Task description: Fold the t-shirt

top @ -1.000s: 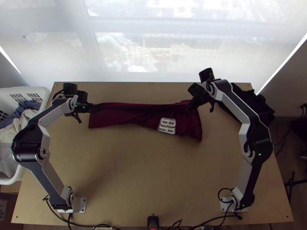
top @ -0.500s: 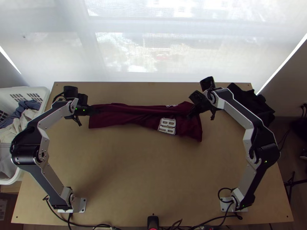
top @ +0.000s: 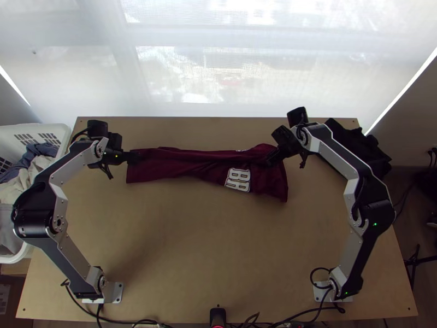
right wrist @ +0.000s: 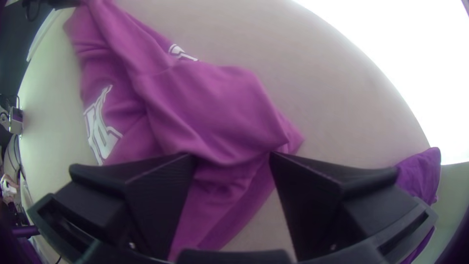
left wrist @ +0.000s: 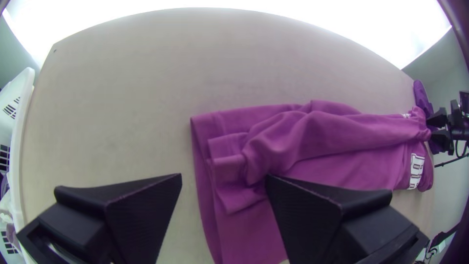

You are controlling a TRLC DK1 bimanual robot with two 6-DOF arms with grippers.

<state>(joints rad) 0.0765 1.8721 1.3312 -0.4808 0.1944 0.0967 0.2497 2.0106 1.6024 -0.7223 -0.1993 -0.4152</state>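
The t-shirt [top: 180, 172] lies on the table [top: 207, 246] beside the laundry basket [top: 64, 134], folded into a rumpled strip. The left gripper [left wrist: 223, 176] is at the end nearest the basket, the right gripper [right wrist: 232, 156] near the end farthest from it; both have jaws parted, gripping nothing. The step appears to be settling the lengthwise fold. Lift both grippers clear before traversing, to avoid snagging the loose upper layer. Smooth the bunched sleeve on the basket side. Align layer edges before folding the ends together.
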